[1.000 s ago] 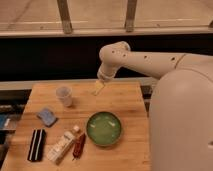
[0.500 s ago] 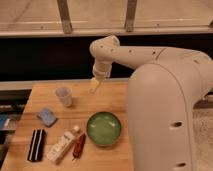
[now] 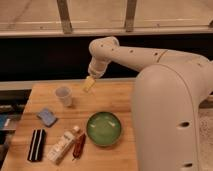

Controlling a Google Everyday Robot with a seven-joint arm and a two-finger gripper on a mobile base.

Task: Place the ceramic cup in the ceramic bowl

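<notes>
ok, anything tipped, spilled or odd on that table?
Nothing stands out. Ceramic cup stands upright, ceramic bowl sits level and empty, no spills. White carton lies flat near the front. Gripper hangs just right of the cup.

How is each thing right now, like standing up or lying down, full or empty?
Cup: standing upright on the table, outside the bowl.
Bowl: right way up, empty.
Gripper: in the air beside the cup, not touching it.
Carton: lying on its side.
Sponge: lying flat.
</notes>
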